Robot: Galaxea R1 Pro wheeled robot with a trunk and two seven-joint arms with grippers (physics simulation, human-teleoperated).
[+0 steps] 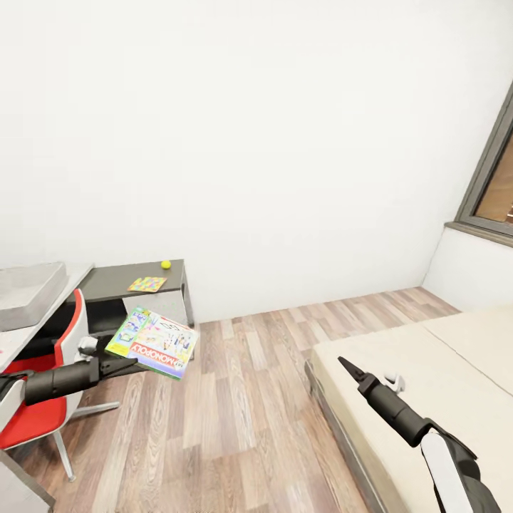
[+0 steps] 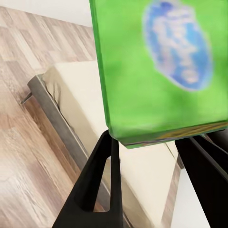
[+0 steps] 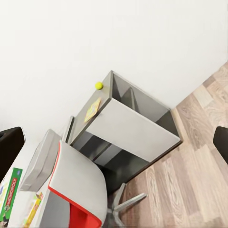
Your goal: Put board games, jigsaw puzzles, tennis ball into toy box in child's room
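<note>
— Where's the Monopoly box point(image 1: 153, 342) now?

— In my left gripper point(image 1: 121, 365), held out over the wood floor point(image 1: 235, 420) in front of the red chair point(image 1: 43, 399). The fingers are closed on its near edge; the left wrist view shows the green underside of it wedged between the two black fingers point(image 2: 97, 183).

— Which way does it point?

— It lies nearly flat, tipped a little, long axis running sideways to the right of the gripper, over the open floor. The red banner is along the near edge and reads upside down from my head camera.

— And the right gripper point(image 1: 350, 368)?

— Hovering over the bed point(image 1: 442, 377), near its edge. The right wrist view shows one fingertip at either edge, well apart, nothing between them, so it's open and empty.

— The other toys?

— A puzzle point(image 1: 147, 284) lies flat on the dark section, the ball point(image 1: 166, 264) just beyond it near the wall. The toy box point(image 1: 28, 292) sits on the pale desktop point(image 1: 18, 338). In the right wrist view another Monopoly-lettered box point(image 3: 10, 194) lies on that desktop beside the toy box, and a colourful one point(image 3: 32, 209) next to it.
</note>
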